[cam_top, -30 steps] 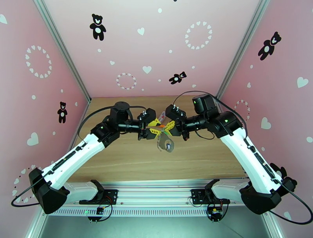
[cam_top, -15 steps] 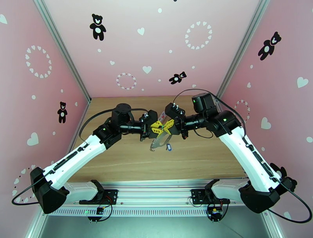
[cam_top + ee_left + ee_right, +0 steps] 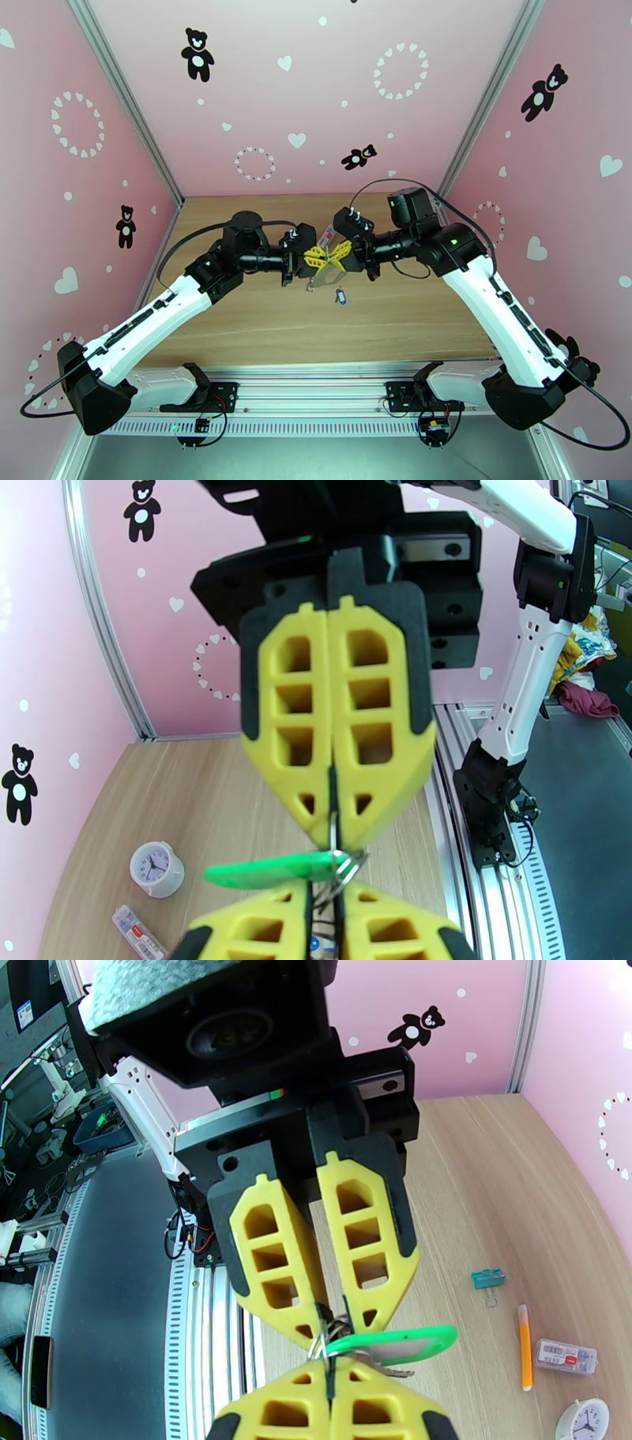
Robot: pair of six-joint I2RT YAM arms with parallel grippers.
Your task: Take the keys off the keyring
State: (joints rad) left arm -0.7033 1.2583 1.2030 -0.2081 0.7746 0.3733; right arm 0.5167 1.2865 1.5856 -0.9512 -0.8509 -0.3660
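Top view: left pincer and right pincer reach inward, tip to tip above the worktop, blue key just on your near side | Left wrist: right pincer clamped on keyring, green key crosswise between tips, clock beyond | Right wrist: left pincer pinching the same keyring; pen, clip on worktop

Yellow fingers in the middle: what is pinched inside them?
The keyring, its small metal rings carrying the green key, is pinched by the left gripper and the right gripper, both shut. Their fingers cover the rest of it.
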